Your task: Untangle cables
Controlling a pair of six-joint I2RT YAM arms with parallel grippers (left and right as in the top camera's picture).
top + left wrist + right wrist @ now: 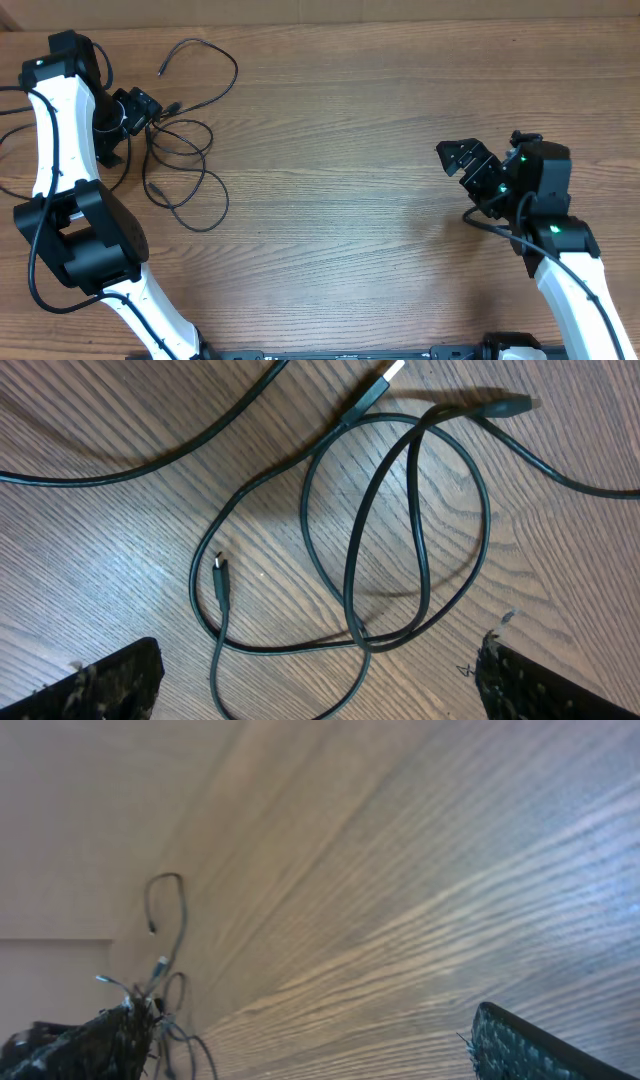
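The thin black cables point(185, 150) lie in tangled loops on the wooden table at the upper left. In the left wrist view the cable loops point(400, 530) overlap, with a small plug point(220, 572) and a USB plug point(385, 382) showing. My left gripper point(145, 110) is open just left of the tangle, fingers wide apart above the loops point(315, 680). My right gripper point(468, 165) is open and empty far to the right. The cables also show small and distant in the right wrist view point(165, 960).
The thicker black arm cables point(20, 135) run along the table's left edge beside the left arm. The wooden table point(340, 150) stretches bare between the two arms.
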